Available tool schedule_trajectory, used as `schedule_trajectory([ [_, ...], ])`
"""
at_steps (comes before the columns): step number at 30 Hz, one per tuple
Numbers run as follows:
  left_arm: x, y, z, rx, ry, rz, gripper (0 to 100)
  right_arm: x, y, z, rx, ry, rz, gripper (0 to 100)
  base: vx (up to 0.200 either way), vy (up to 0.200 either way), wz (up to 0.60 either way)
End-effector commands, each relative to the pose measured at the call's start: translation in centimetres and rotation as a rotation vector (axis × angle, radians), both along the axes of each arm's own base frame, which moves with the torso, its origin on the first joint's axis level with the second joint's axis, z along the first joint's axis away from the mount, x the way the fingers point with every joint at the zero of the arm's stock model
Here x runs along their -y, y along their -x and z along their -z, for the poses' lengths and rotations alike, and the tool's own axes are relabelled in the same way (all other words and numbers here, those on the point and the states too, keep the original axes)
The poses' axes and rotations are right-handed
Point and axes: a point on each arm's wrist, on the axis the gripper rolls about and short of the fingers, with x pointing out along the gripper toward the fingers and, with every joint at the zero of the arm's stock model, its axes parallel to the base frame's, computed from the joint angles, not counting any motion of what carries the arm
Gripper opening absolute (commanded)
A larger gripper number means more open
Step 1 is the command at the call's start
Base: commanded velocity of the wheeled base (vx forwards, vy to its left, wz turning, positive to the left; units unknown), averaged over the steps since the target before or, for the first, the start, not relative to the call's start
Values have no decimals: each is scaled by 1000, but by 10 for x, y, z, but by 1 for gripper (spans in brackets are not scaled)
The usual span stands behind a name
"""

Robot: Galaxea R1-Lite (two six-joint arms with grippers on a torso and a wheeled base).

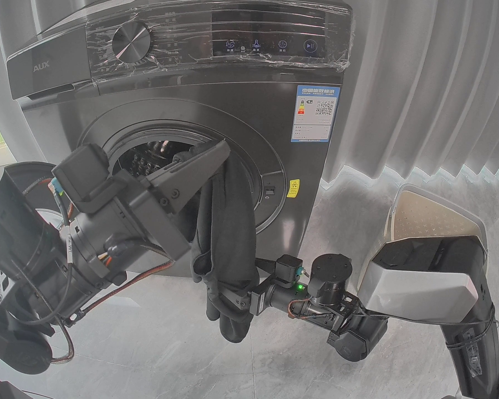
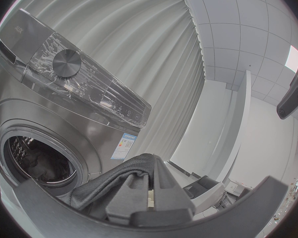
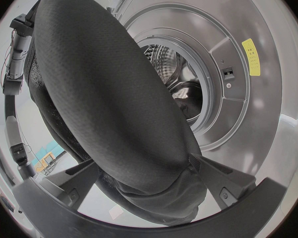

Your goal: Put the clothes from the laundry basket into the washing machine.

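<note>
Curtained corner, tiled floor point(image 1: 149, 356). Pinching dark garment point(image 1: 227, 223) tight in left gripper point(image 1: 220, 149), just off the open washing machine point(image 1: 216, 103); dangling the rest down between wide-spread jaws of right gripper point(image 3: 142, 162), not clamping.

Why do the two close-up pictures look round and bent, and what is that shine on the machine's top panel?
Left wrist view: a wide-angle lens bows the curtain and the washing machine, with black corners around the round image. Right wrist view: same bending; the dark garment, near the lens, bulges large. Head view: light glares off the plastic film over the panel.
</note>
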Motion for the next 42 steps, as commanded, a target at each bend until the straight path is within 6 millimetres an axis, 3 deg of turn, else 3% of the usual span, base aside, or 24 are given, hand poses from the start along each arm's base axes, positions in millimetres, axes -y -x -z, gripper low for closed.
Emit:
schedule_trajectory([
  [1,1,2,-1,4,4,10,0,-4,-3,7,0,0,-3,100,0,0,0],
  [4,2,3,-1,4,4,13,0,-8,-6,6,15,-13,-5,100,0,0,0],
  [5,2,3,-1,1,4,15,0,-9,-7,6,20,-17,-6,0,0,0,0],
  [17,1,2,-1,-5,12,15,0,-5,-1,3,10,-9,-16,0,0,0,0],
  [19,1,0,-1,-6,11,8,0,0,7,-9,14,-10,-19,0,0,0,0],
  [27,-3,-14,8,-38,-11,-53,0,26,77,-65,0,1,-128,0,0,0,0],
  [32,0,-21,17,-69,-26,-94,0,44,119,-88,1,0,-190,0,0,0,0],
  [36,1,-22,18,-73,-29,-94,0,51,132,-96,5,-4,-210,0,0,0,0],
  [42,-6,-26,18,-73,-28,-124,0,64,149,-88,-39,46,-229,0,0,0,0],
])
